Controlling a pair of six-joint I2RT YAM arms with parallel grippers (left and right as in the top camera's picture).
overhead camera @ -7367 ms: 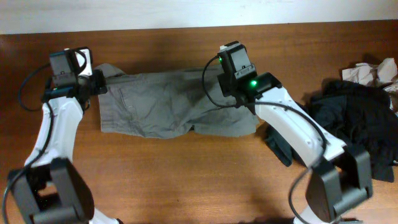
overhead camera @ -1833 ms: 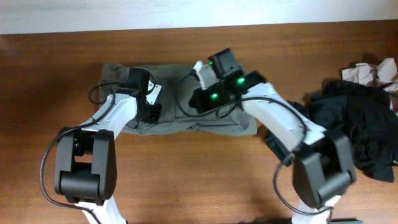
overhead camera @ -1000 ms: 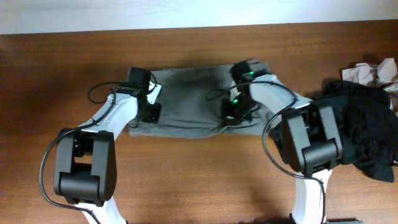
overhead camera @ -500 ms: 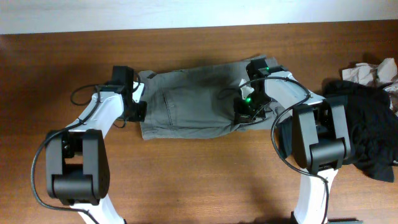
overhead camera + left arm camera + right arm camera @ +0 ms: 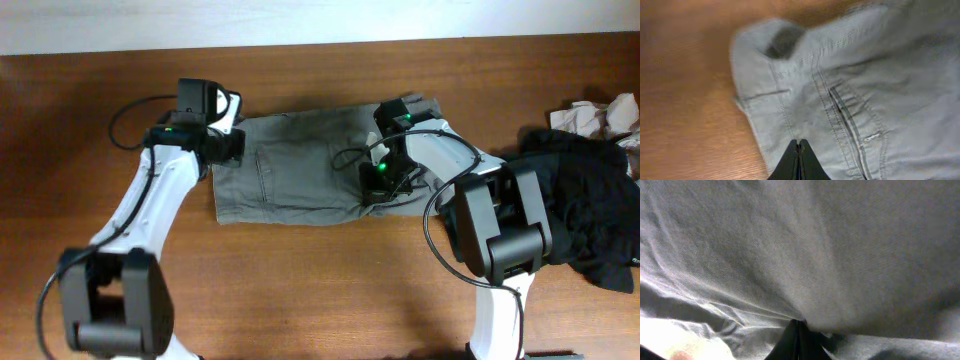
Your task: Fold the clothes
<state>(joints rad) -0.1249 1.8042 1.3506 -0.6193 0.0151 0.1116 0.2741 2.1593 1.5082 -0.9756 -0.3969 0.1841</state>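
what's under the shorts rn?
Only the wooden table shows around the shorts, which lie on it. Anything beneath the cloth, including lower fabric layers, is covered and cannot be seen.

Overhead: fixed, straight down, far enough back to take in the shorts and both grippers. Left wrist: close, angled down past the left gripper (image 5: 799,147) at bottom centre, showing the shorts (image 5: 850,90) with wood at frame left. Right wrist: closer still, right gripper (image 5: 799,326) at bottom centre, fabric fills the frame. Both wrist views fall inside overhead's centre patch — opposite ends of the shorts.
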